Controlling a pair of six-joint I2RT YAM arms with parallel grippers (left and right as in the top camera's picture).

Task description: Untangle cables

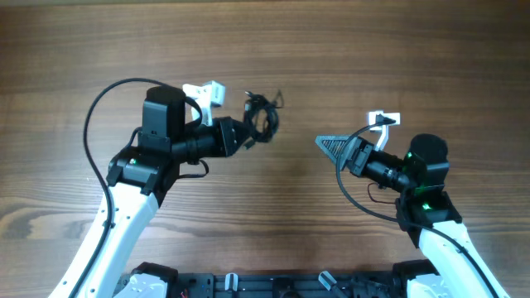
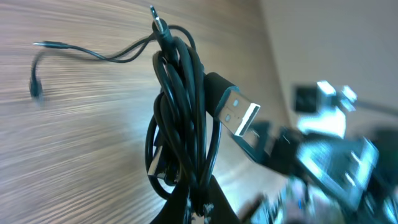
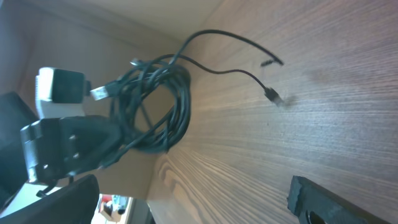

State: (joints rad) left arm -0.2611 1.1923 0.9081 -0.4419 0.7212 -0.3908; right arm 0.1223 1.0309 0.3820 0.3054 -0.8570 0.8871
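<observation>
left gripper (image 1: 251, 137): we see its fingers clamped on the bundle of thin black cords (image 1: 265, 120) | cords: coiled loops just left of centre, held above the brown wooden table (image 1: 348, 50), silver USB plug (image 2: 239, 115) sticking out, two thin ends trailing | right gripper (image 1: 331, 149): fingers spread wide, empty, well apart from the bundle

A brown wooden table (image 1: 265, 50) with fine, streaky grain fills the overhead view. Beyond its edge stands a plain pale wall (image 2: 336, 37). Soft light leaves a whitish sheen on the wood.
</observation>
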